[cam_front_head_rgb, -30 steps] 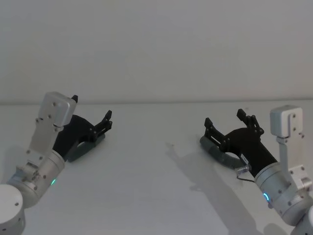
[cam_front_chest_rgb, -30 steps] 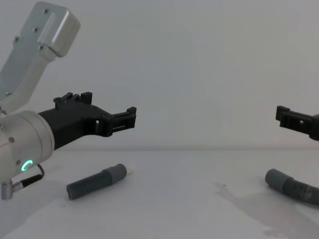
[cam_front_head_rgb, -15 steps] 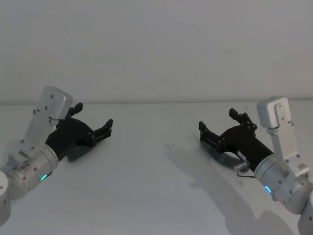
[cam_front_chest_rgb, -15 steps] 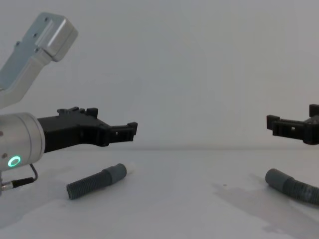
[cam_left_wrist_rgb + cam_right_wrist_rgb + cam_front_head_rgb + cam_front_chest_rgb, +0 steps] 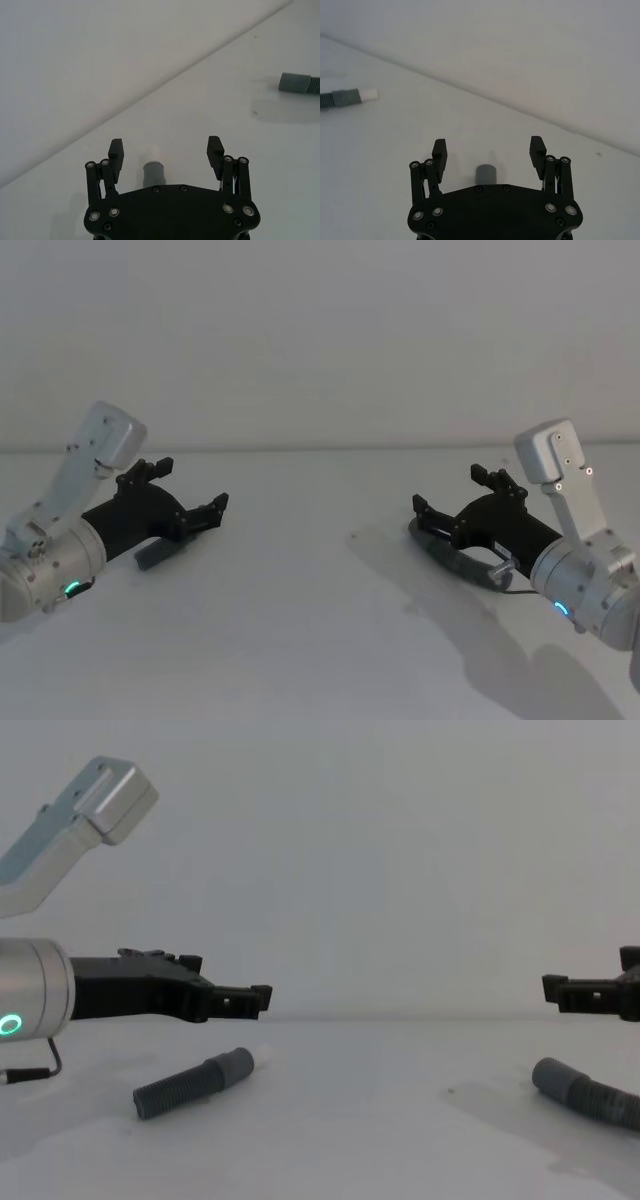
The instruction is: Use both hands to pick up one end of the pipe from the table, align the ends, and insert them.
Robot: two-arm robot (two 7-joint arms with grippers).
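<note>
- Grey corrugated hose, the pipe, lay on the white table (image 5: 300, 640) in two separate pieces, one at each side and well apart from each other.
- The left piece (image 5: 180, 1088) lay flat and at a slant on the robot's left. Its smooth cuff (image 5: 236, 1065) pointed toward the middle of the table and ended in a narrow white tip (image 5: 151, 150).
- The left gripper (image 5: 190, 486) hung above this piece, and the chest view showed a clear gap between them. Its jaws were spread wide and held nothing. In the left wrist view the cuff and the white tip appeared between the jaws, lower down on the table.
- The right piece (image 5: 592, 1097) lay on the robot's right, with its plain open sleeve (image 5: 550, 1075) turned toward the middle of the table.
- The right gripper (image 5: 450, 490) hung above the sleeve end and did not touch it. Its jaws were also wide apart and empty. In the right wrist view the sleeve appeared between them, resting on the table beneath.
- In the chest view both grippers reached forward almost level, each higher than the hose under it.
- Both pieces rested on the table, and the two ends were not joined.
</note>
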